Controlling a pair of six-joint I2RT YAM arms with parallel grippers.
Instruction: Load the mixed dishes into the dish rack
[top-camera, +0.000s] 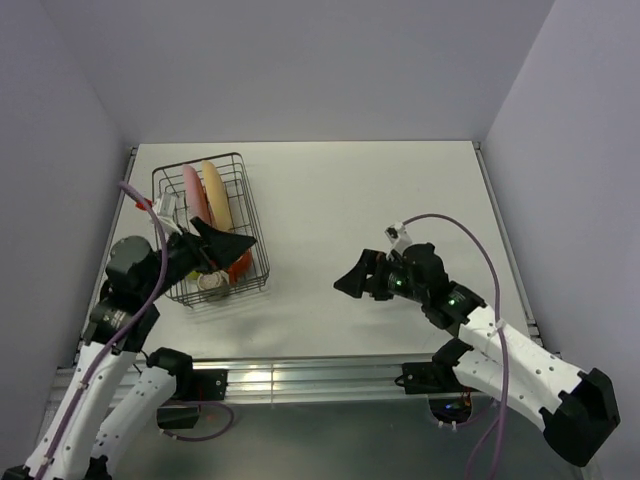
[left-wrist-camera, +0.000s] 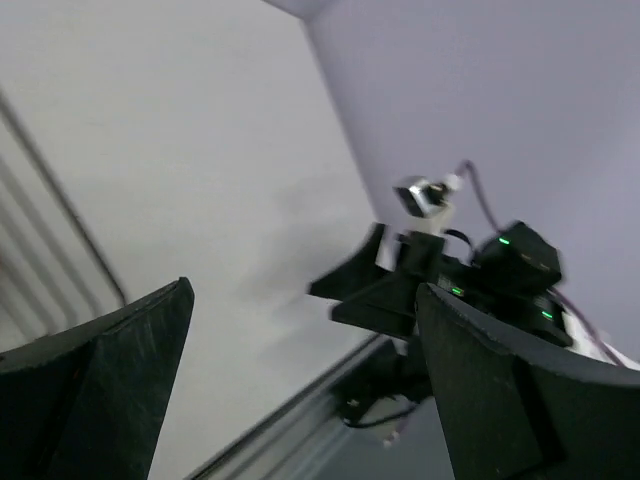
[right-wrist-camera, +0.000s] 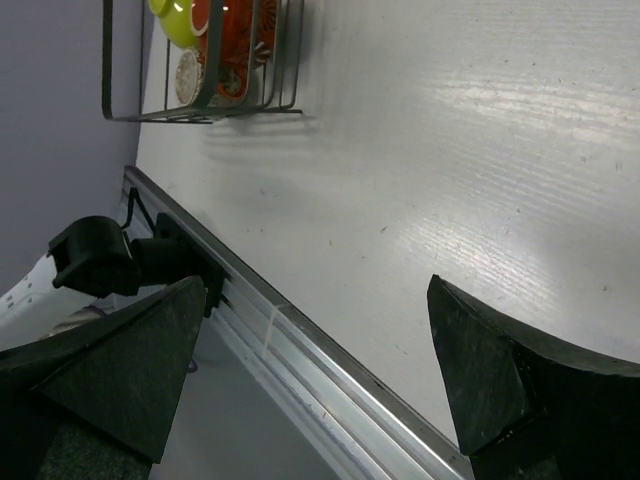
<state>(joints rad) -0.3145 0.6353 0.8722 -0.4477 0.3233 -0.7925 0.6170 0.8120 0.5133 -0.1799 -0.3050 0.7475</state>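
Note:
The dish rack (top-camera: 258, 225) stands at the table's left. A pink plate (top-camera: 192, 188) and a yellow-orange plate (top-camera: 214, 195) stand upright in it. The red-orange mug (top-camera: 241, 265) and grey-beige cup (top-camera: 212, 284) lie at its near end. My left gripper (top-camera: 228, 243) hovers over that end, open and empty. My right gripper (top-camera: 352, 280) is open and empty over the table's middle. In the right wrist view the rack (right-wrist-camera: 200, 113) holds the lime-green bowl (right-wrist-camera: 172, 20), mug (right-wrist-camera: 232, 40) and cup (right-wrist-camera: 187, 75). The left wrist view shows open fingers (left-wrist-camera: 100, 390) and the right gripper (left-wrist-camera: 365, 290).
Grey walls close the table on the left, back and right. An aluminium rail (top-camera: 330, 375) runs along the near edge and also shows in the right wrist view (right-wrist-camera: 300, 350). White tabletop (top-camera: 380, 200) lies between the rack and the right arm.

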